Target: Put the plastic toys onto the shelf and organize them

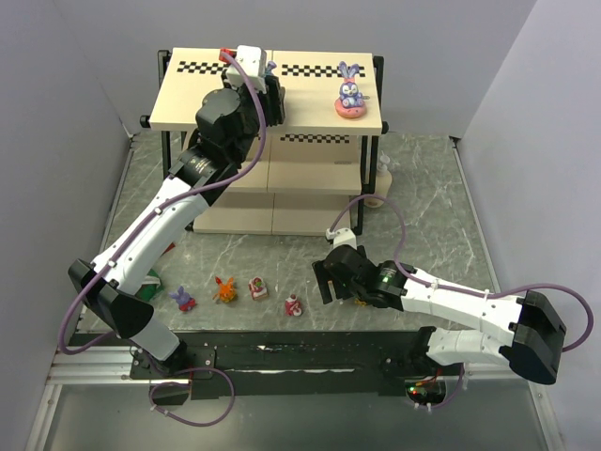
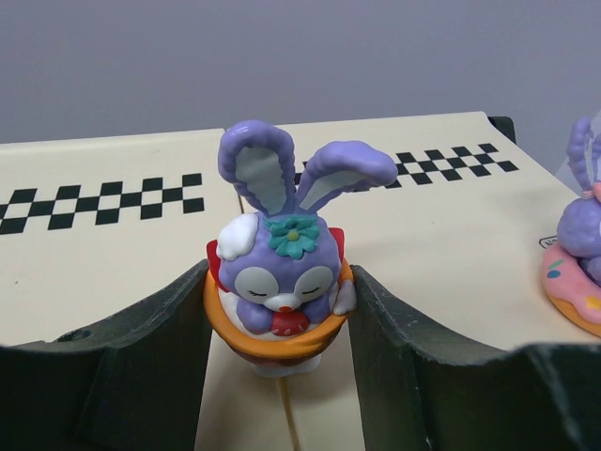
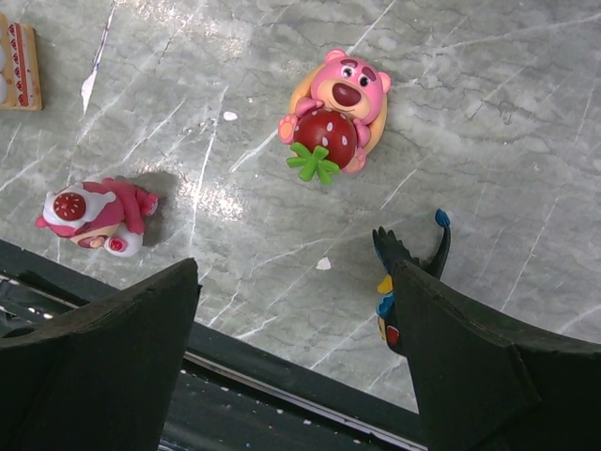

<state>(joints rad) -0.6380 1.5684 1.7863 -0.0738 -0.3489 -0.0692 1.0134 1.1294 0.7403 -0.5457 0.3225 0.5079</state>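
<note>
Bunny (image 2: pixel 279 282): glossy plastic, long rounded ears.

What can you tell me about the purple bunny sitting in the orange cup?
The purple bunny looks like glossy plastic. It has two long ears with pale insides, a teal flower on its forehead, a white face with closed eyes, and a red strawberry in front. It sits upright in an orange cup on the cream top board of the shelf. The left gripper's dark fingers press the cup from both sides.
</note>
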